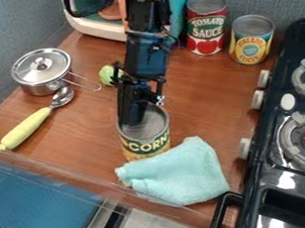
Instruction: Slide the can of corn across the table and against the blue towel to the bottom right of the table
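The can of corn (146, 145) stands upright on the bench (204, 102), its long axis vertical, at the far-left side of the blue towel (178, 173) — the towel's fold hides part of its base, and the two look to be touching or nearly so. Your end effector (132, 118) reaches down into the back left of the can's open top, so from it the can's middle lies toward the camera and slightly right; whether it is wide or narrow, or has any grip on the rim, I cannot tell. That line already points at the towel, so I judge the slide nearly done — at most you need a light nudge toward the near right, since a hard one could bunch the cloth or tip the can. The can's printed label faces the camera, its big lettering readable above the towel. Farther out, a red-labelled can (206, 24) and a yellow-and-blue-labelled can (251, 39) stand at the back right, print forward as well. The stove (265, 181) borders the right side, close by the towel.
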